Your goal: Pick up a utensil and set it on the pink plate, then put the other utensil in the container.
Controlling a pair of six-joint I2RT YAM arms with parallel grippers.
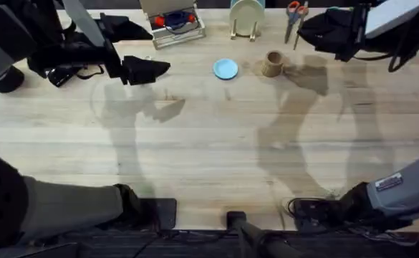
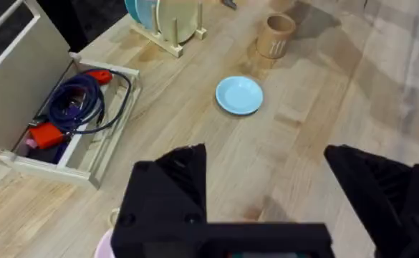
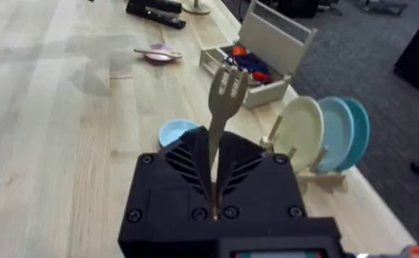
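My right gripper (image 3: pixel 214 188) pinching the fork (image 3: pixel 223 107) upright, tines up, my left gripper (image 2: pixel 266 179) spread wide over bare table (image 1: pixel 216 143), cup (image 1: pixel 272 63) at 3 o'clock of the blue plate (image 1: pixel 225 69), pink plate (image 3: pixel 159 53) far off.

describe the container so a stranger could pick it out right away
Start at the plate rack on the far edge of the table. Just right of it and nearer stands the container, a small tan ribbed cup. The light-blue plate beside it lies flat.
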